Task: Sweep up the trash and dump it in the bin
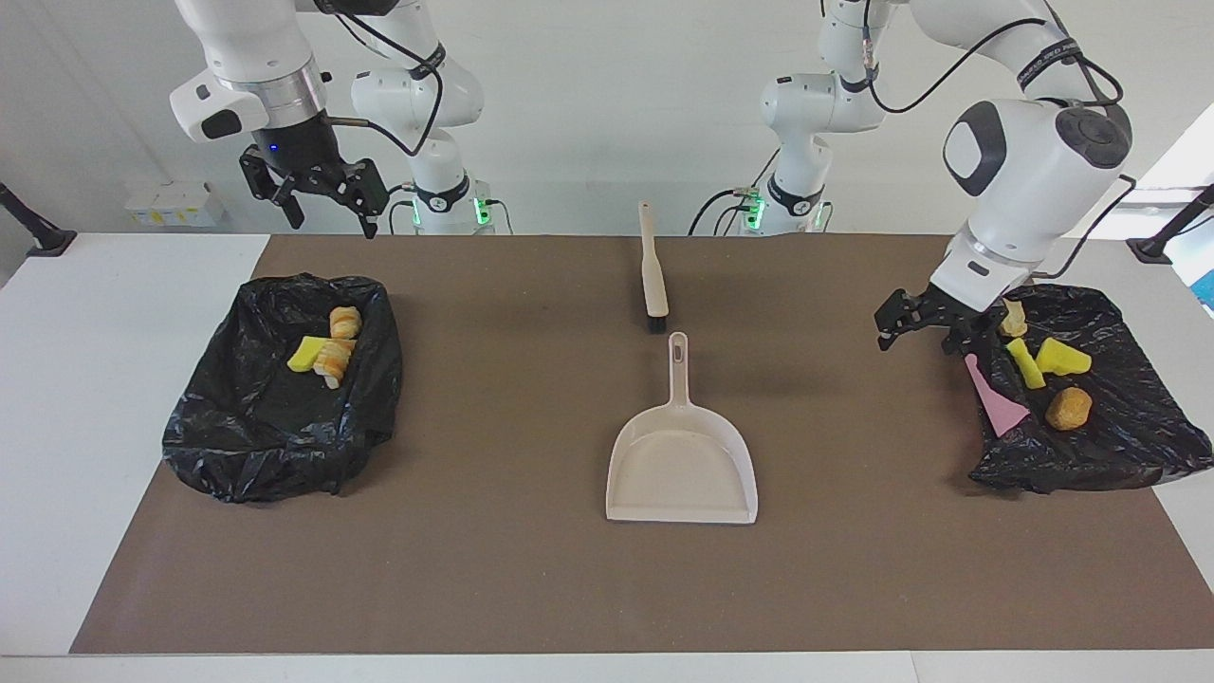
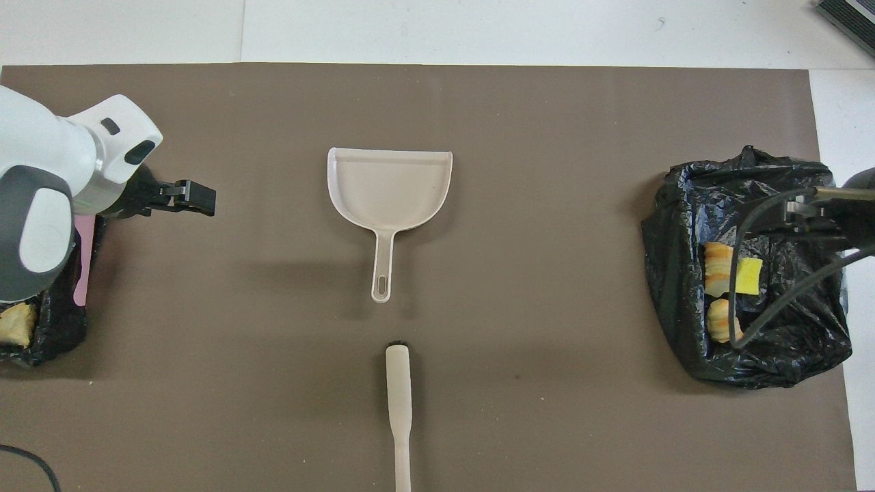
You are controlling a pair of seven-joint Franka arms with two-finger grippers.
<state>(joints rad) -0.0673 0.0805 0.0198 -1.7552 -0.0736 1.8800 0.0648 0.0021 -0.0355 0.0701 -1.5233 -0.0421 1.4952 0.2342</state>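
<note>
Trash (image 1: 1053, 359): small yellow wedges, tan bread-like lumps, lying loose inside two black bags (image 1: 275, 389).

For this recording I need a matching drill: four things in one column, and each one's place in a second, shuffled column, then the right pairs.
Things
1. dustpan
2. brush
3. left gripper
4. pink sheet

Places
A. in the black bag at the left arm's end of the table
B. on the brown mat, mid-table, handle toward the robots
C. in the air by that bag's rim, holding nothing
D. on the mat nearer the robots, bristles toward the dustpan's handle

Pairs: 1-B, 2-D, 3-C, 4-A
</note>
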